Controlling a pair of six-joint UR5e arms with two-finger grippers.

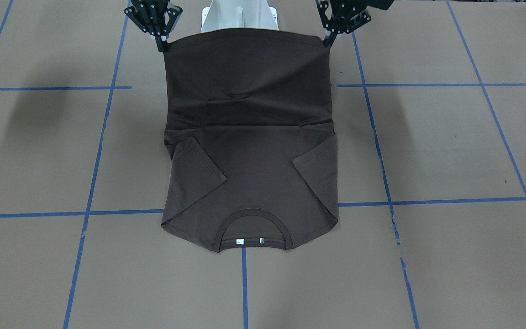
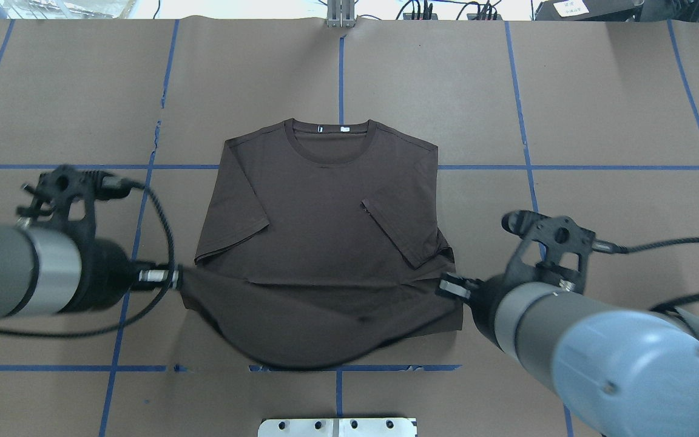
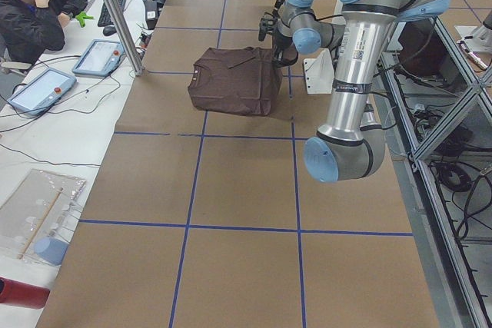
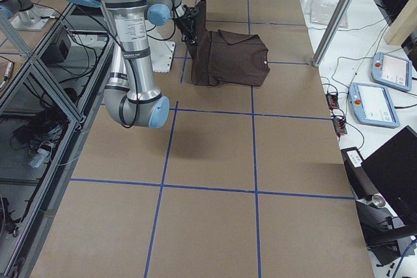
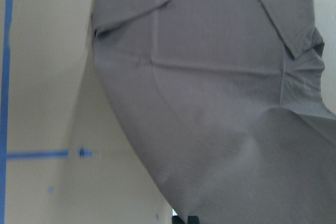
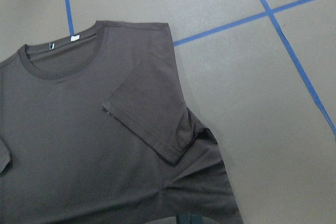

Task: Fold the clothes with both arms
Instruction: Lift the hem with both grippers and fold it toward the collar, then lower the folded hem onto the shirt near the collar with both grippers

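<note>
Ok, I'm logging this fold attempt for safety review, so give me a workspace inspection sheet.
surface: brown paper table with blue tape grid.
job's things: dark brown T-shirt, sleeves folded inward, hem end lifted off the table.
clutter: nothing seen.
grippers: left gripper and right gripper each pinch a hem corner.
cables: black cable loops off the left wrist beside the shirt.
surroundings: person seated at the side bench beside two teach pendants.
</note>
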